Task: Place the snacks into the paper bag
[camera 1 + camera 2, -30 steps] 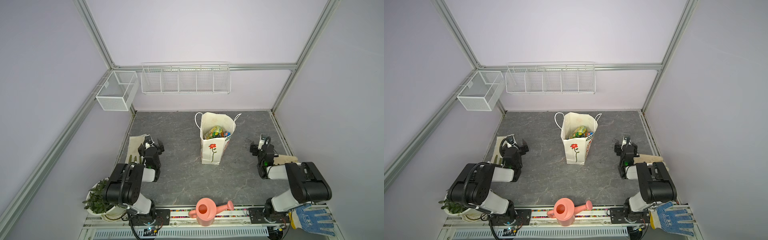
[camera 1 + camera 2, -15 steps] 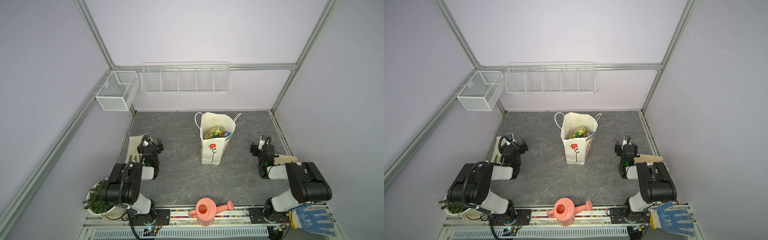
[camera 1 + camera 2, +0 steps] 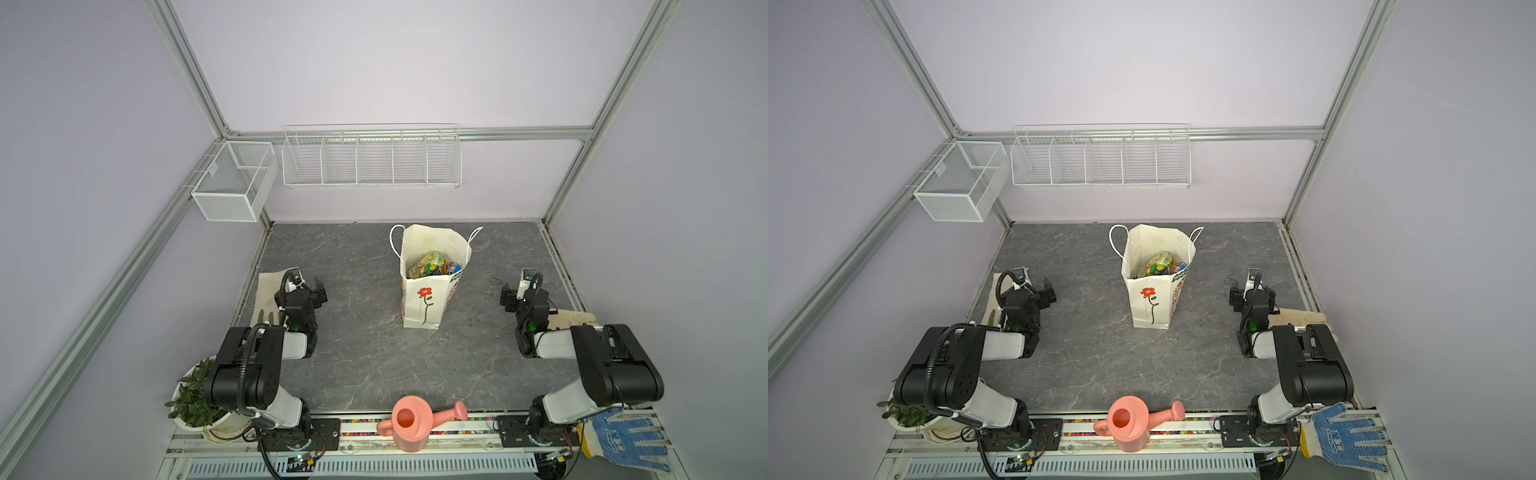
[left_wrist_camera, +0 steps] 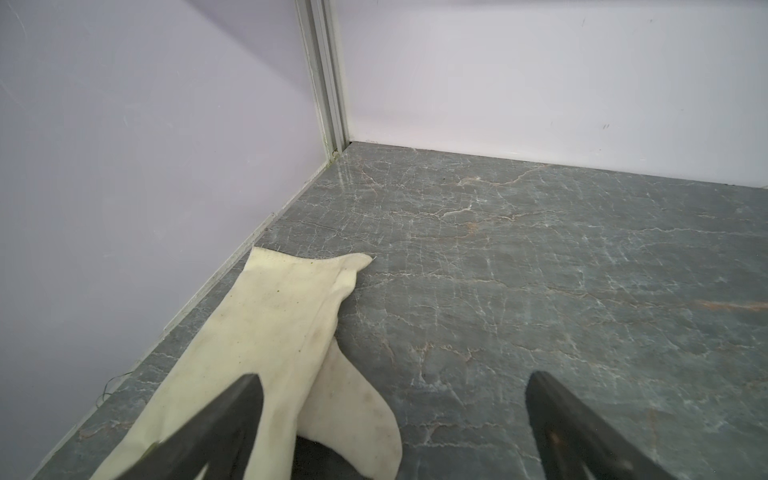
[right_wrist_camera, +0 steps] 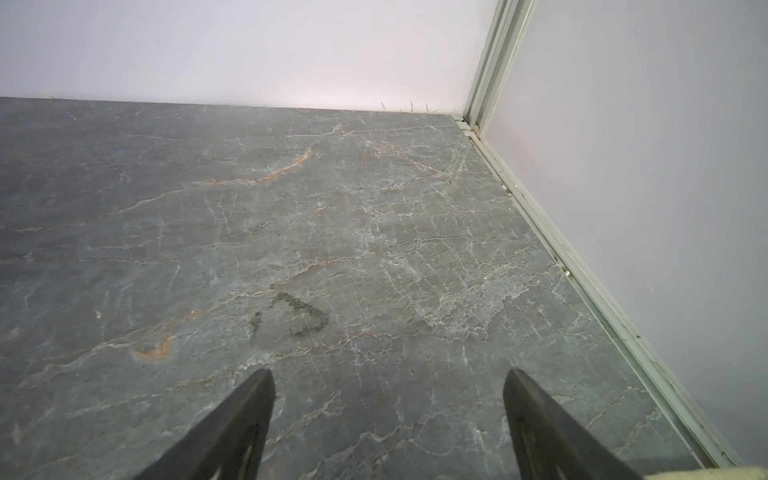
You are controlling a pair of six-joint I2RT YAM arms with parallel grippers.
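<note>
On veined grey tabletop [image 3: 365,357], tall paper bag [image 3: 422,305], glossy snacks [image 3: 430,264] inside

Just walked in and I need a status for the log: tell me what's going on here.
Nothing is being handled right now. The paper bag stands upright in the middle of the table with the snacks inside, colourful packets showing through its open top. The left gripper hangs open and empty above a cream cloth mitt near the table's left edge. The right gripper is open and empty over bare table. No packet shows outside the bag, so the packing looks done.
</note>
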